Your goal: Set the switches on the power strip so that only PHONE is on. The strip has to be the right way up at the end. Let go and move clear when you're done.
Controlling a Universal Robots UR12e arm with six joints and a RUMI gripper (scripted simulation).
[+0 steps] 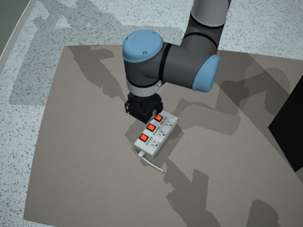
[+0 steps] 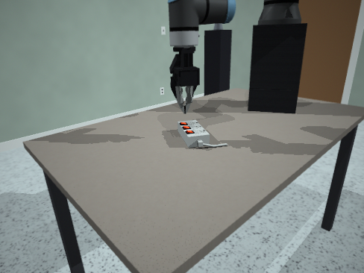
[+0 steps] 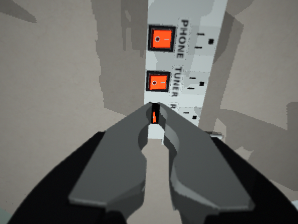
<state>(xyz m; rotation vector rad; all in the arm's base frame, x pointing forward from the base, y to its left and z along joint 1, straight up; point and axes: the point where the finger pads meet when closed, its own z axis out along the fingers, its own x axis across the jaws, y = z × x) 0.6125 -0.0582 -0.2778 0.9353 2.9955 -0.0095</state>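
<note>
Jaws closed, empty, above power strip mid-table.

Closed gripper hides most of the third switch

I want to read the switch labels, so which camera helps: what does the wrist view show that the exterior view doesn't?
Only the wrist view shows the printed labels: PHONE beside the far switch and TUNER beside the middle one; the third label is mostly hidden behind the closed hand. Only the exterior view shows the whole table, the black blocks behind the strip, and the hand hanging above the strip, not touching it. Both show the power strip face up with three red switches and the hand shut, holding nothing.
</note>
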